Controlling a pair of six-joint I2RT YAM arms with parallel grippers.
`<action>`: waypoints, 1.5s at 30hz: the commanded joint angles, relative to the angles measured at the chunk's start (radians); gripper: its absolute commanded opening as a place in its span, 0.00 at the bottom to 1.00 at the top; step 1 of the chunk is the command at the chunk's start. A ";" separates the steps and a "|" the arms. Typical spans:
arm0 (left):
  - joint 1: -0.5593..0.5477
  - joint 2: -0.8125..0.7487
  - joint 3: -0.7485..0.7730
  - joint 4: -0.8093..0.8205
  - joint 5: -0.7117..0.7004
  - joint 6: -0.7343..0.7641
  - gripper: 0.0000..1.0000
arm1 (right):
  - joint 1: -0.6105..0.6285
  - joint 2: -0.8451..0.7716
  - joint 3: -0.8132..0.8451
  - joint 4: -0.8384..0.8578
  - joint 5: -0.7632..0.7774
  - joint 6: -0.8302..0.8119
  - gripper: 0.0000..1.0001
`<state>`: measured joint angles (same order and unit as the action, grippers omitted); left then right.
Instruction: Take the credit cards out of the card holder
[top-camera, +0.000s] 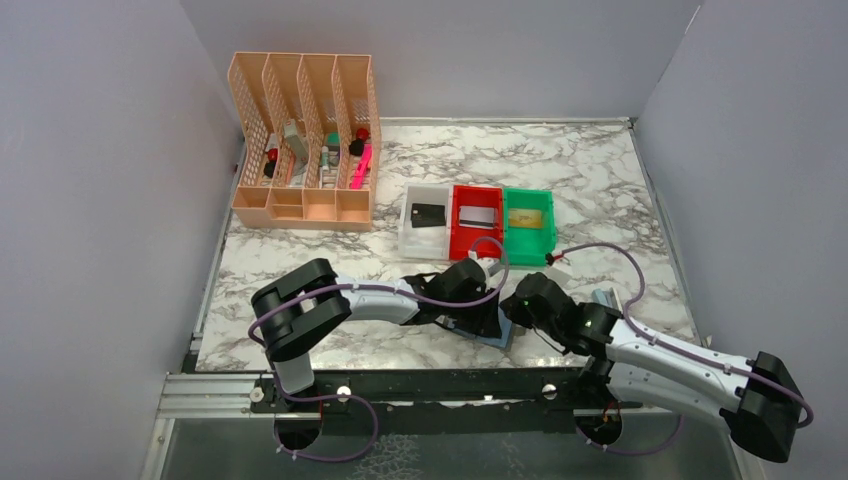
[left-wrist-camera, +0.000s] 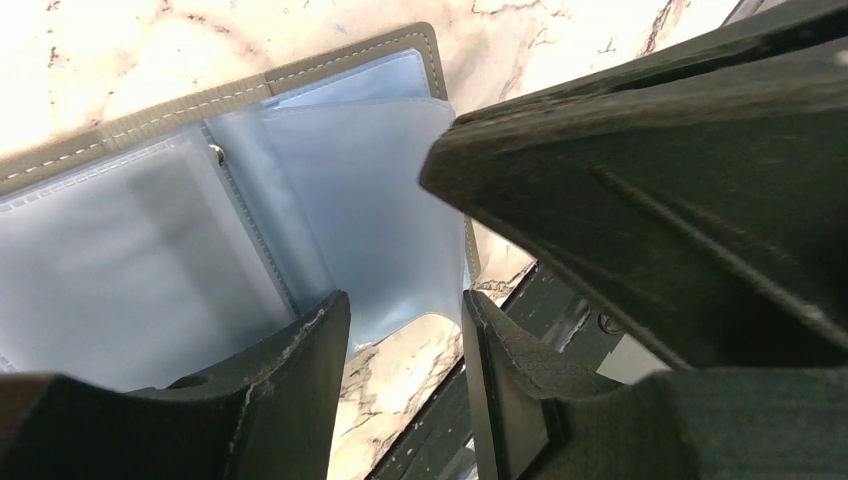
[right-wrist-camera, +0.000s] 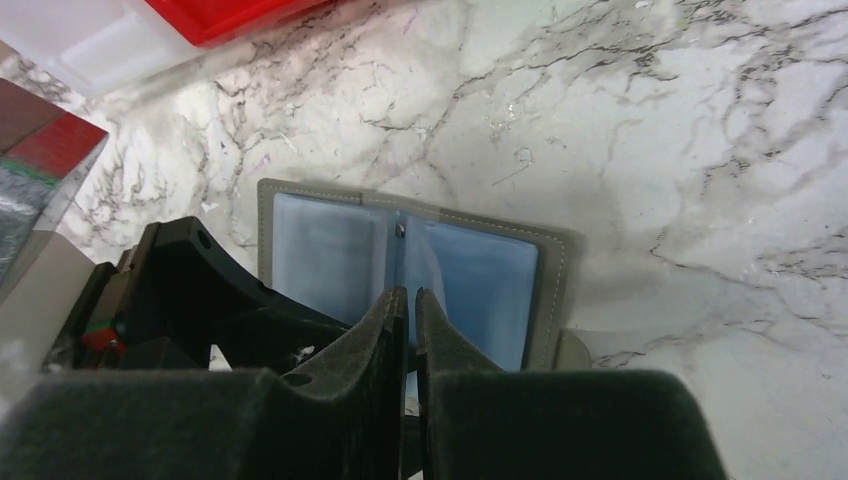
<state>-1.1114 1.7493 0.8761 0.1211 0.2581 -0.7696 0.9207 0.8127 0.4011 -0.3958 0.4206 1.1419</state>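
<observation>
At the near edge of the marble table (top-camera: 600, 190), the card holder (right-wrist-camera: 480, 280) lies open and flat, its light-blue sleeves up, mostly hidden from above by both wrists. The left gripper (left-wrist-camera: 403, 320) has its fingers apart, with the edge of a clear sleeve between them. The right gripper (right-wrist-camera: 411, 300) hangs over the spine with its fingers nearly together; whether it pinches a sleeve is unclear. Beyond, the black card (top-camera: 427, 214) lies in the white bin (top-camera: 412, 240), the silvery-white card (top-camera: 478, 215) in the red bin (top-camera: 457, 228), and the gold card (top-camera: 525, 217) in the green bin (top-camera: 548, 235). A peach desk organizer (top-camera: 305, 140) stands at the far left.
</observation>
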 joint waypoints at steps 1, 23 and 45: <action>-0.013 0.016 0.025 -0.027 -0.009 0.025 0.49 | -0.005 0.051 0.009 0.068 -0.041 -0.032 0.12; -0.002 -0.218 0.034 -0.292 -0.303 0.090 0.66 | -0.008 0.172 -0.099 0.088 -0.036 0.084 0.12; -0.001 -0.148 0.048 -0.331 -0.314 0.078 0.66 | -0.008 0.167 -0.120 0.105 -0.041 0.093 0.13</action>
<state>-1.1137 1.5883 0.8959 -0.1986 -0.0353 -0.6975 0.9161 0.9676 0.3119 -0.2546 0.3908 1.2301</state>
